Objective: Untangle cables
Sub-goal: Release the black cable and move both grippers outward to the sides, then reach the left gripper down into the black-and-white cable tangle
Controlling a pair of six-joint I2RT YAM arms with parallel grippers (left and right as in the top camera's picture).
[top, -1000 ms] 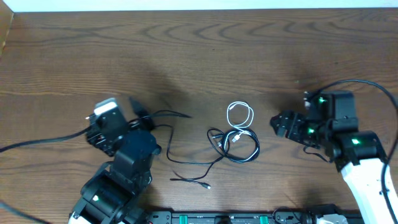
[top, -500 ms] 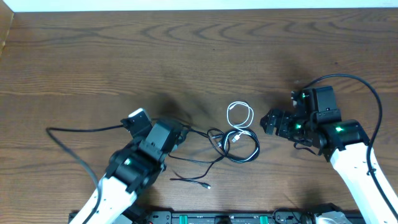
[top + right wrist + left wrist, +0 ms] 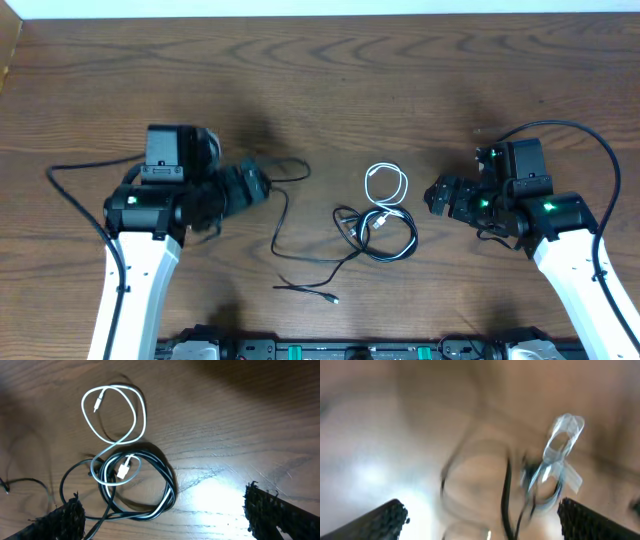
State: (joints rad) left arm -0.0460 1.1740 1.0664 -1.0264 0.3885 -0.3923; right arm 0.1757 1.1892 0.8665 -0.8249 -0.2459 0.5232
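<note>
The cables lie in the middle of the table. A white cable [image 3: 387, 185] [image 3: 115, 415] forms a loop that runs down into a black coil [image 3: 388, 238] [image 3: 150, 485]. A thin black cord [image 3: 283, 215] trails left from the coil, with a plug end [image 3: 330, 298] near the front. My left gripper [image 3: 258, 186] [image 3: 485, 527] is open just left of that cord; its view is blurred by motion and shows the cables smeared ahead. My right gripper [image 3: 438, 196] [image 3: 167, 520] is open to the right of the coil, nothing between its fingers [image 3: 65, 520].
The thick black arm cables [image 3: 80, 170] [image 3: 590, 135] arc beside each arm. A black rail [image 3: 330, 350] runs along the table's front edge. Bare wood lies behind the cables up to the far edge.
My left arm has swung down and to the right, and its gripper now points right at the thin black cord, whose left end has shifted. The right gripper has opened wider and barely moved.
</note>
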